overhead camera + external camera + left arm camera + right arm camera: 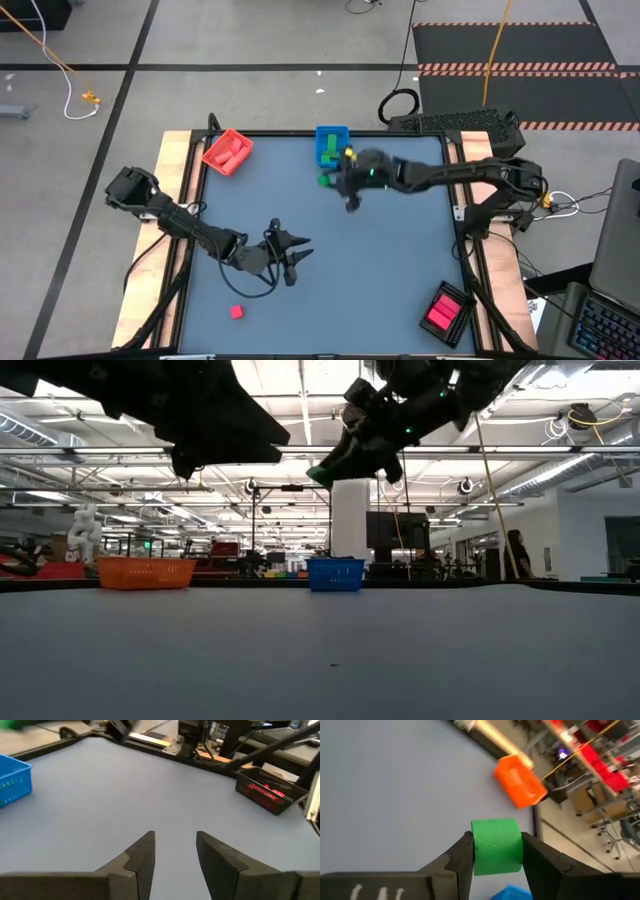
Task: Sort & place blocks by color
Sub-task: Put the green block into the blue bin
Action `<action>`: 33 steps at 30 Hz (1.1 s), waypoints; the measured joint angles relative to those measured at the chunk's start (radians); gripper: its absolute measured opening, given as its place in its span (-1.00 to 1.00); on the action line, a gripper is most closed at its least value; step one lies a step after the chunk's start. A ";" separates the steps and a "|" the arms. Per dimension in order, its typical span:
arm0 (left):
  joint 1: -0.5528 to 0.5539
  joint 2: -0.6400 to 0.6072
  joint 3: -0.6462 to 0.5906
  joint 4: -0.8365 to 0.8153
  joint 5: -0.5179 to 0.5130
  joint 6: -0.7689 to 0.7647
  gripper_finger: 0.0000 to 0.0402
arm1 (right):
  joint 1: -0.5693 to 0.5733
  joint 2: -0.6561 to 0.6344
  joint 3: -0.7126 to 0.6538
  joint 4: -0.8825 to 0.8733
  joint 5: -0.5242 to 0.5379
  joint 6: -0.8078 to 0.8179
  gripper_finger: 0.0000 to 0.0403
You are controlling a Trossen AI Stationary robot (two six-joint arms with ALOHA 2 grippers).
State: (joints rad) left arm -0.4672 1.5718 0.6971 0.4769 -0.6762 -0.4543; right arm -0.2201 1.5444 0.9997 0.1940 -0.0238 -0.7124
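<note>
right claw is clamped on a green block, both fingers pressed flat against its sides, and it's up off the bench. from overhead that right claw hangs toward twelve o'clock on the bench, right at the near edge of the blue tray, green block showing at its tip. low camera confirms it: the block rides high in the air above the blue tray.

left claw sits nearer the middle, a touch toward seven o'clock, fingers apart with nothing between them. its own camera shows the two dark fingers spread over bare bench surface.

down at seven o'clock a lone red block lies on the bench, well apart from both claws. the red tray at eleven o'clock has pieces in it, and the black tray at five o'clock holds pink-red pieces. green pieces show inside the blue tray from above.
</note>
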 joint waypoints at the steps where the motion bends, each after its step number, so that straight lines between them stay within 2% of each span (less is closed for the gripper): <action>1: 0.007 0.000 0.000 0.001 -0.001 0.001 -0.28 | -0.037 0.000 0.000 0.029 -0.035 0.018 -0.34; 7: 0.059 0.000 0.000 -0.004 -0.002 0.011 -0.28 | -0.223 0.000 0.000 0.141 -0.161 0.210 -0.34; 11: 0.102 0.000 0.000 -0.003 -0.001 0.004 -0.28 | -0.294 0.007 0.000 0.147 -0.196 0.317 -0.34; 15: 0.142 0.000 0.000 0.013 0.003 0.001 -0.28 | -0.327 0.033 0.000 0.154 -0.240 0.338 -0.34; 18: 0.167 0.000 0.000 0.028 0.009 0.003 -0.28 | -0.330 0.063 0.001 0.206 -0.243 0.342 -0.34; 25: 0.203 0.000 0.000 0.036 0.112 0.016 -0.28 | -0.336 0.125 0.001 0.283 -0.218 0.390 -0.30; 33: 0.161 -0.001 0.000 -0.084 0.131 -0.044 -0.28 | -0.336 0.130 0.001 0.311 -0.088 0.413 0.07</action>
State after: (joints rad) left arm -0.3058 1.5711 0.6971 0.3932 -0.5455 -0.4982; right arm -0.5560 1.6745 1.0004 0.5049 -0.1118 -0.2993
